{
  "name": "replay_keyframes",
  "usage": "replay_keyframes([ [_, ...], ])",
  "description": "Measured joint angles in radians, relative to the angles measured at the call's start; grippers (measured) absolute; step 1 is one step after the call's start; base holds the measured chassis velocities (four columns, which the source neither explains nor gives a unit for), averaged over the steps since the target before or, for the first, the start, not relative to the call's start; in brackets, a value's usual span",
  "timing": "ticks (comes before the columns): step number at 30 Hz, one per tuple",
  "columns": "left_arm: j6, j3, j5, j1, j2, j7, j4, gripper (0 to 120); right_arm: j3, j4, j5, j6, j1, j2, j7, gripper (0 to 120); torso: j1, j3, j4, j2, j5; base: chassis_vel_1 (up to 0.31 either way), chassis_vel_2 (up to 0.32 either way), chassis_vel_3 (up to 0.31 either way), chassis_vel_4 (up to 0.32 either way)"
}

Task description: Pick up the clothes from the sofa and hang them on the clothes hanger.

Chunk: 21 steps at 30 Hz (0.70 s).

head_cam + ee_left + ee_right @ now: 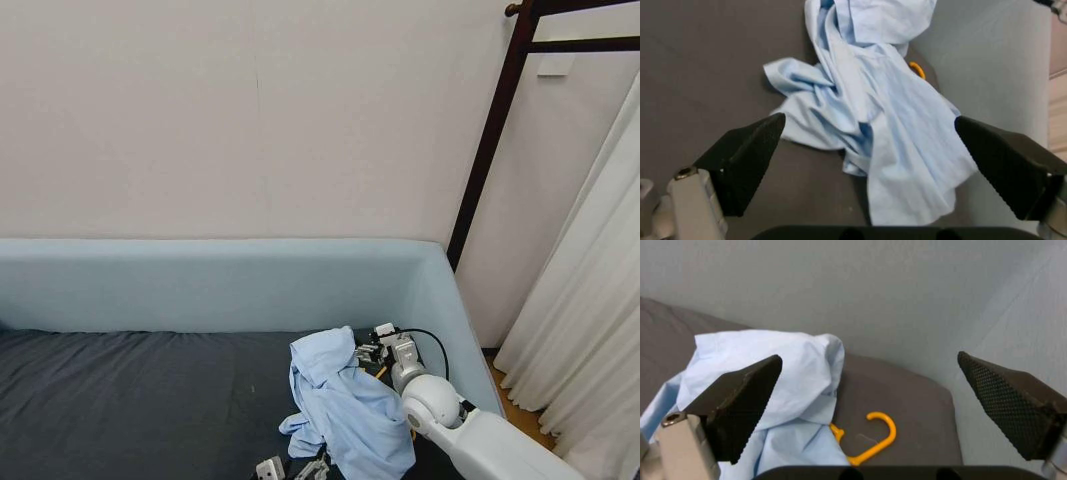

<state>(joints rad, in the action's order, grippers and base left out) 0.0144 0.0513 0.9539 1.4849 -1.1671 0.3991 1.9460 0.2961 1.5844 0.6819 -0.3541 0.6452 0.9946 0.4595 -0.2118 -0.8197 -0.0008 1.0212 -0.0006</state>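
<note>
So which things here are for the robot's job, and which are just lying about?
For the job: blue shirt, yellow hanger partly under it, sofa, dark wooden rack, left claw and right claw, both open.
Just there: white curtain, wall.

Plain off-white wall (250, 120) behind, pleated white curtain (590, 330) at the right, wooden floor (512, 400) beneath.

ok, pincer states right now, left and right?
left pincer: open, empty, above the blue shirt.
right pincer: open, empty, above the shirt's edge and the yellow hanger.
</note>
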Motion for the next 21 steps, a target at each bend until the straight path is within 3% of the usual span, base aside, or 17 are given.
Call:
replay_keyframes([
  [5,0.037,-0.001,0.112,-0.069,0.041,0.003,-0.012,100,-0.021,-0.002,-0.002,-0.001,0.025,0.009,0.011,100,0.0,0.0,-0.0003,0.0,0.0002,0.0,0.0,0.0,0.0],
  [8,0.103,-0.025,0.293,-0.154,0.007,0.02,-0.064,100,-0.034,0.017,-0.004,-0.012,0.05,0.005,0.027,100,0.0,0.0,-0.0005,0.0,0.0003,0.0,0.0,0.0,0.0],
  [17,0.133,-0.055,0.374,-0.228,-0.045,0.045,-0.167,99,-0.054,0.031,0.007,-0.026,0.068,-0.007,0.042,100,0.0,0.0,-0.0004,0.0,0.0005,0.0,0.0,0.0,0.0],
  [21,0.14,-0.064,0.393,-0.286,-0.089,0.02,-0.252,99,-0.057,0.037,0.015,-0.029,0.076,-0.024,0.048,100,0.0,0.0,-0.0005,0.0,0.0005,0.0,0.0,0.0,0.0],
])
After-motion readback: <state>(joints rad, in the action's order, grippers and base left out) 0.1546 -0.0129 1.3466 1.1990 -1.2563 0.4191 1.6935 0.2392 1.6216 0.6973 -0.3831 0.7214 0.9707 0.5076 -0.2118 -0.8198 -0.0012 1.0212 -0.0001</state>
